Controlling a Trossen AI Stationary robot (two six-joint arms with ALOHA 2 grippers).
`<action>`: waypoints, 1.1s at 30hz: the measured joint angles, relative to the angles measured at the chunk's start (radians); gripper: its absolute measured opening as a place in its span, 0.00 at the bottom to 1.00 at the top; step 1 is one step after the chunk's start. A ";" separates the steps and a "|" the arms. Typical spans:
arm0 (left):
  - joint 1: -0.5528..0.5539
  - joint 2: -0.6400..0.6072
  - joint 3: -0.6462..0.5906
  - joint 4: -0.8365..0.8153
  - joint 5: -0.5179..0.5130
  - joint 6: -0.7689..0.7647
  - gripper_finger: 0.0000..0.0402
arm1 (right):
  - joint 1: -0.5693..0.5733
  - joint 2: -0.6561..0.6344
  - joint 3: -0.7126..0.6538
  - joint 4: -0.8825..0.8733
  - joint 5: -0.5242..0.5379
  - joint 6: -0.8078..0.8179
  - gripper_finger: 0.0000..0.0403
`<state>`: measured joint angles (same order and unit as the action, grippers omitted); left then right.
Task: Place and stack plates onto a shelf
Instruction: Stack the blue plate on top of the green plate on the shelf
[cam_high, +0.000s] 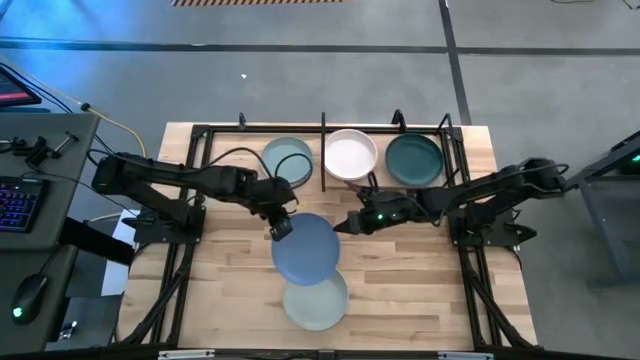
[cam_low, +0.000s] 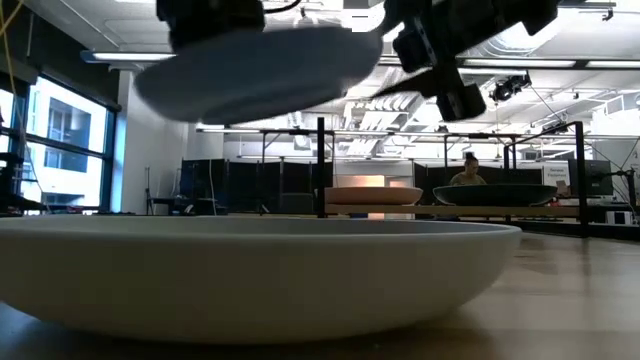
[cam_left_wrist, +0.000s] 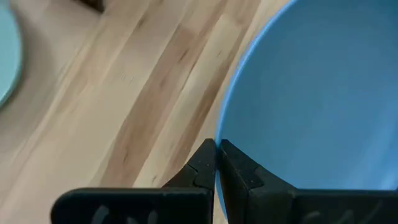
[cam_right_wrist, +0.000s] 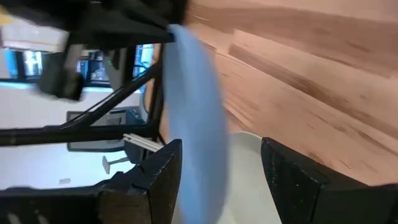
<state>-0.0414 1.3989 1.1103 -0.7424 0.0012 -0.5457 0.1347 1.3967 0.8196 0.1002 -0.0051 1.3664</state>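
Nearest the front edge of the worktop (cam_high: 400, 300): pale sage green plate (cam_high: 315, 298) lying flat, filling the foreground in the low view.

Just behind it, blue plate (cam_high: 305, 248) is lifted off the worktop, overlapping the sage one from above. Left gripper (cam_high: 280, 229) has its fingers (cam_left_wrist: 202, 171) pressed onto the blue plate's rim, pinching it at the plate's left edge. Right gripper (cam_high: 352, 222) sits at the plate's opposite edge, fingers (cam_right_wrist: 155, 171) partly open with the rim between them; can't tell if they touch it.

Farther back, the shelf (cam_high: 322, 130) holds three plates in a row on its wood floor: pale mint plate (cam_high: 288, 160) on the left, white plate (cam_high: 351, 155) in the middle, dark teal plate (cam_high: 414, 160) on the right. None stacked.

Beyond the worktop in the low view, a person (cam_low: 469, 170) is seated in the room.

No readable brands, labels or writing anywhere.
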 joint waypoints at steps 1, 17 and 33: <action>0.000 0.002 0.001 0.018 0.008 0.000 0.00 | 0.003 0.013 0.000 0.000 0.000 0.014 0.50; 0.029 0.002 0.001 0.069 0.013 -0.010 0.00 | 0.010 0.060 0.000 0.025 0.015 0.029 0.42; 0.031 0.000 0.001 0.147 0.015 0.018 0.07 | 0.010 0.060 -0.001 0.020 0.023 0.028 0.01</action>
<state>-0.0103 1.3986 1.1110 -0.5951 0.0157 -0.5273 0.1448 1.4567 0.8188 0.1200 0.0177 1.3949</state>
